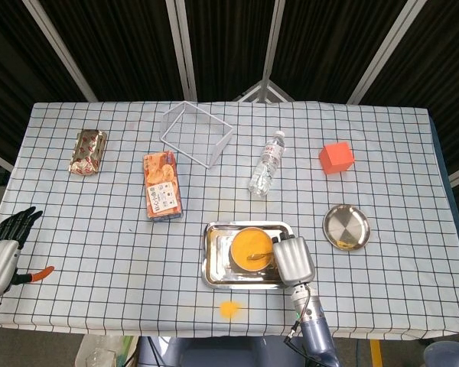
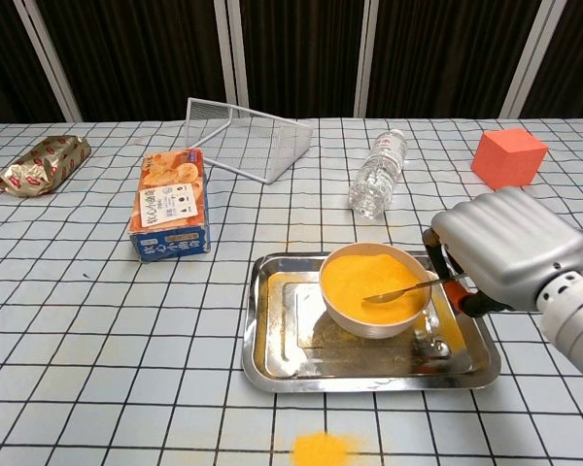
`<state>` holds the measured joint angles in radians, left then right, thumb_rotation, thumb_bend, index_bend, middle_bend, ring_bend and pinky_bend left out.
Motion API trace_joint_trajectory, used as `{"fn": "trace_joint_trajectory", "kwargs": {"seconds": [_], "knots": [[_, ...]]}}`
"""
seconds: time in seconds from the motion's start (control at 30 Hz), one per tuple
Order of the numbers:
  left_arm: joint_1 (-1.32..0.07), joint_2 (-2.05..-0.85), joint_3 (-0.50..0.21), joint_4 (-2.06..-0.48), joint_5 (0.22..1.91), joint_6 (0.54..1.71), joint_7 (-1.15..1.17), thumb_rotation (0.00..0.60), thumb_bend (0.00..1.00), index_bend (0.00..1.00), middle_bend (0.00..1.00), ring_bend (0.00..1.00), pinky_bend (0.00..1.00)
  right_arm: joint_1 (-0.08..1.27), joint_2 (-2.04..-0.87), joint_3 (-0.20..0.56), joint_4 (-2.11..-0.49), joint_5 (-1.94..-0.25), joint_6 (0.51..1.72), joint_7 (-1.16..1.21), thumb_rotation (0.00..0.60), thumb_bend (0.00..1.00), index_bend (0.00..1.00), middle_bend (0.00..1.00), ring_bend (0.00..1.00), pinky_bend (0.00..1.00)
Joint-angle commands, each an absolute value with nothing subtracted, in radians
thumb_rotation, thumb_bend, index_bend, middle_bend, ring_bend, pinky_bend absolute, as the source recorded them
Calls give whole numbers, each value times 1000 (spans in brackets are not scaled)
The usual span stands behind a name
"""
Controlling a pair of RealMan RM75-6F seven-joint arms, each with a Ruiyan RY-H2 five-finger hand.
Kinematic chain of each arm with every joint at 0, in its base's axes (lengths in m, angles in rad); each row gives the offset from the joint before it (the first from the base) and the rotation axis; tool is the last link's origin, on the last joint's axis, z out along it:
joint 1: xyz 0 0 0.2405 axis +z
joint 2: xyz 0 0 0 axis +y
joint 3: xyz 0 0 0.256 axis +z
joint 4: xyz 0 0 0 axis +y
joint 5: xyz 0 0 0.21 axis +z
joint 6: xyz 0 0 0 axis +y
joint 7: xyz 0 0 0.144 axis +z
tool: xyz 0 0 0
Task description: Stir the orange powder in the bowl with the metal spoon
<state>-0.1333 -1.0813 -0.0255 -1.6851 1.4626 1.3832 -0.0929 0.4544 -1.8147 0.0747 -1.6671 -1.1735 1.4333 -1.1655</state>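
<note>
The right hand (image 2: 510, 254) sits at the right edge of the tray (image 2: 272, 364), fingers closed on the handle of the spoon (image 2: 400, 289). The spoon runs leftward from the hand over the rim of the bowl (image 2: 374, 325), its tip dipped into the near side of the orange powder (image 2: 369, 275). The bowl stands just left of the hand, inside the tray.

The bowl looks filled nearly to the brim, so the main risk is powder going over the edge. A fast or wide sweep, or a spoon lifted sharply, would probably fling it into the tray or onto the cloth. A small spilled heap (image 2: 321, 449) already lies on the table in front of the tray, nearer the robot than the hand, and powder dusts the tray floor.

A second risk is the bowl itself. It seems light, and a spoon pushing hard against its left wall could slide or tip it, since nothing steadies it.

The grip is another weak point: the handle is thin, and if it twists between the fingers the spoon could drop.

The left hand (image 1: 1, 256) hovers far to the left above the table edge, fingers spread and holding nothing, with an orange-handled tool (image 1: 35, 274) beside it.
</note>
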Motion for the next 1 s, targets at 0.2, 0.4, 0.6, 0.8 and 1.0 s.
{"fn": "trace_joint_trajectory", "kwargs": {"seconds": [0.2,0.4,0.6,0.8,1.0], "knots": [[-133,-1081,-26,-1685,1463,1383,-93,600,6,0,0,0,0,453,-1815,76,-1659,-1187,1435,-1157,600,525,655,579,632,821],[-133,-1081,-26,-1685,1462,1383,-93,600,6,0,0,0,0,451,-1816,75,-1654,-1195,1434,-1149,600,538,691,611,639,821],[-134,-1081,-26,-1685,1461,1383,-92,600,6,0,0,0,0,452,-1815,77,-1642,-1215,1432,-1126,600,608,780,678,674,821],[-134,-1081,-26,-1686,1460,1382,-92,600,6,0,0,0,0,452,-1808,79,-1631,-1246,1429,-1088,600,698,868,735,718,821],[-133,-1081,-26,-1687,1459,1382,-90,600,6,0,0,0,0,452,-1801,73,-1629,-1270,1422,-1069,600,769,917,764,737,821]]}}
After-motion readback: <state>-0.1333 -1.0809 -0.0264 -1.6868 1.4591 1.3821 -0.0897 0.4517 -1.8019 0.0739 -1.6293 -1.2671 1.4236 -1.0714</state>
